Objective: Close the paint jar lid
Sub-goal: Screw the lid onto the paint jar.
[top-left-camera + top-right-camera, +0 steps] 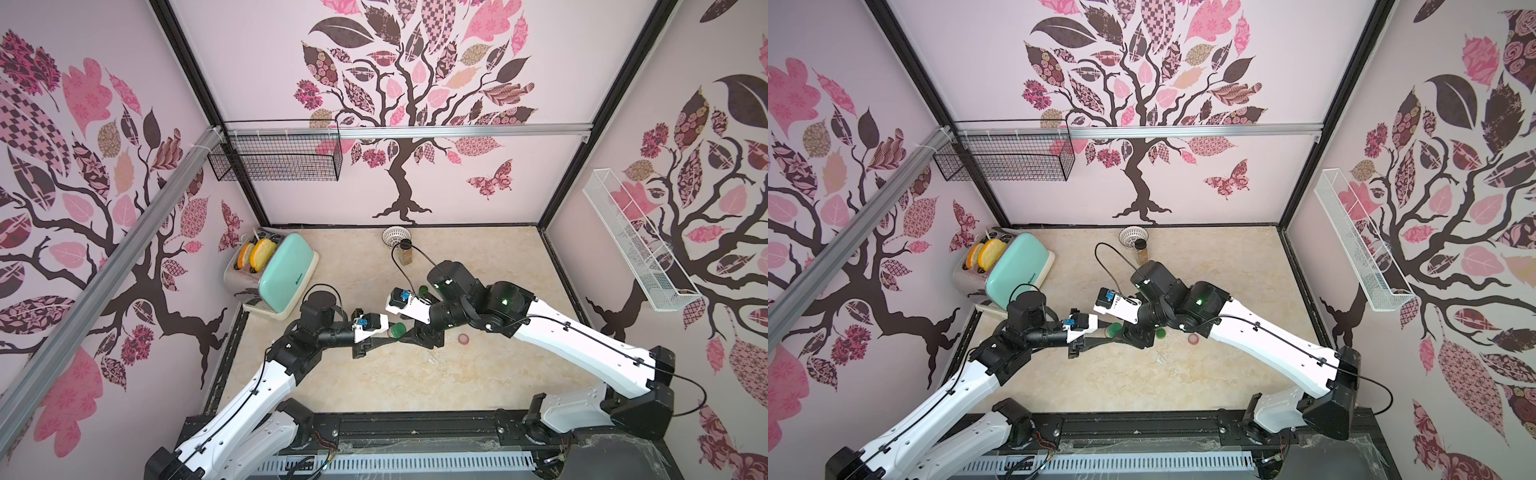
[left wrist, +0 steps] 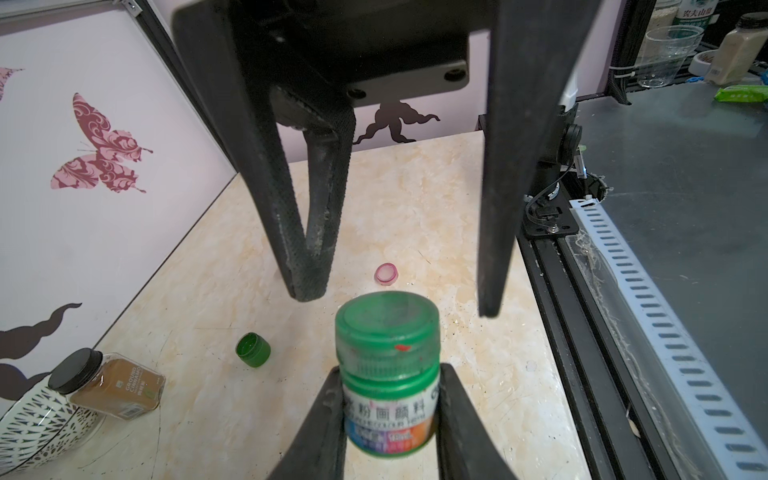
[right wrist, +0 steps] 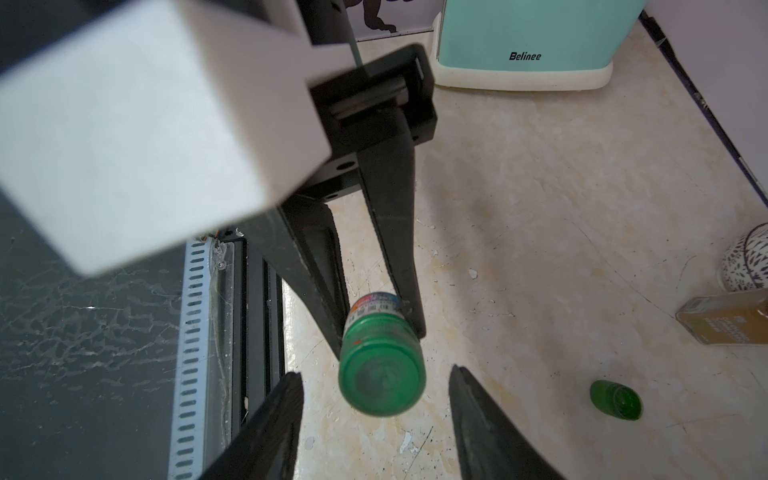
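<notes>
Left gripper (image 2: 390, 370) holds small green paint jar (image 2: 390, 415) by its body.
Green lid (image 3: 381, 380) points into the right gripper (image 3: 374, 374), jaws parted, not touching it.

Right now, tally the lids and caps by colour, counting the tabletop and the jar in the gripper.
Green: 2 (green lid on the paint jar, loose green cap)
Pink: 1 (loose pink cap)
Black: 1 (black lid on the cinnamon jar)
Total: 4

L grip (image 2: 390, 368) clamps paint jar (image 2: 388, 415) | lid (image 2: 386, 332) on | R grip (image 2: 397, 301) spread
</notes>
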`<state>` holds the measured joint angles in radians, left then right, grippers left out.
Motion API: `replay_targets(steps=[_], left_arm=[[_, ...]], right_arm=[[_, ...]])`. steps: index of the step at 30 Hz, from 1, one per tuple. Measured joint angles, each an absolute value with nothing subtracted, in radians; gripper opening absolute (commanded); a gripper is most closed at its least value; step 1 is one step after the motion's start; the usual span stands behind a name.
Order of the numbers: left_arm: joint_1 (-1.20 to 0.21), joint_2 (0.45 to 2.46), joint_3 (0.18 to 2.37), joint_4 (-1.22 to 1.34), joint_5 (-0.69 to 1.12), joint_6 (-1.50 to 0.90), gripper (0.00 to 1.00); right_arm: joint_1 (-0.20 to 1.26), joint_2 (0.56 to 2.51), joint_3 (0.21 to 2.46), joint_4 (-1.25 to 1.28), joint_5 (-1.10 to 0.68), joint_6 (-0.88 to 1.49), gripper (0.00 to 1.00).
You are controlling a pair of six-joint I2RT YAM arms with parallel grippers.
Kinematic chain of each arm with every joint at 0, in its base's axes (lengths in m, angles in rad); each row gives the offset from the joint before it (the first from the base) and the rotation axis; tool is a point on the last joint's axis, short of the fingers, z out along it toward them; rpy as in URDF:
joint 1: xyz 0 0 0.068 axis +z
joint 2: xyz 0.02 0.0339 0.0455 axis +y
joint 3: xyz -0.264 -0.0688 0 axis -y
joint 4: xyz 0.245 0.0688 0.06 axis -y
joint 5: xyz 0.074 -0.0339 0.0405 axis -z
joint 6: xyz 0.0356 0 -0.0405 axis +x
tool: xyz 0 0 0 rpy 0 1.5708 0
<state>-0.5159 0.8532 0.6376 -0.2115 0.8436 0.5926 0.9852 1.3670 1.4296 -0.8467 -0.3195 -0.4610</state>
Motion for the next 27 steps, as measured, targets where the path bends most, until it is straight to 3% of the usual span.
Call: replay_targets(steps=[17,27], left_arm=[[-0.516,0.851,0.638,-0.212,0.855,0.595,0.21],[-0.516,0.851,0.638,-0.212,0.858,0.595,0.21]], right_arm=[[0.985,1.344,1.472,-0.910,-0.314,-0.515,0.55],[0.985,1.423,1.510,-0.915,-0.345,-0.516,0.51]])
